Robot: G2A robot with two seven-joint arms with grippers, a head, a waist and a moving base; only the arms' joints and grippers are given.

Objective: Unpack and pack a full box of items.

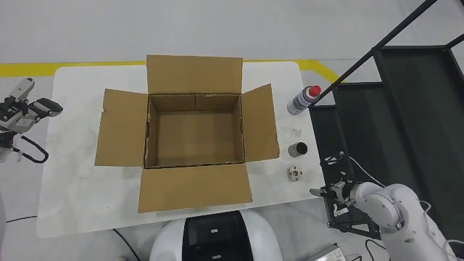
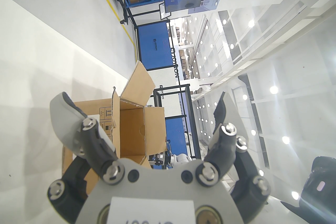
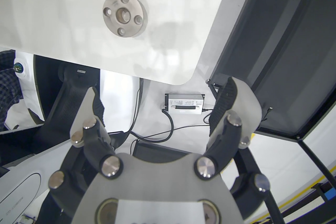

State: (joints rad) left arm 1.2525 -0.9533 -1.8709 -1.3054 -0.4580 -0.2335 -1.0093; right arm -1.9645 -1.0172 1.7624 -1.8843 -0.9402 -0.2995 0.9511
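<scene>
Cardboard box (image 1: 194, 134) at tabletop (image 1: 80, 181) centre, four flaps folded outward, nothing visible inside. Loose items in a row just beside its right flap: spray can (image 1: 303, 100) farthest back, apparently upright; dark cylinder (image 1: 297, 148) in the middle; metal flange (image 1: 293, 172) nearest the front edge, lying flat with bore facing up, so no long axis to align with. Right tool (image 3: 161, 89) spread wide and empty, hanging off the tabletop's front right corner, flange near it and inward, cylinder just beyond the flange. Left tool (image 2: 143, 104) likewise spread wide and empty, off the left edge, well apart from every item, with the box between. Judged: unpacking done, packing due; right arm clearly the nearer, flange the likely first pick, then a carry leftward over the right flap.
</scene>
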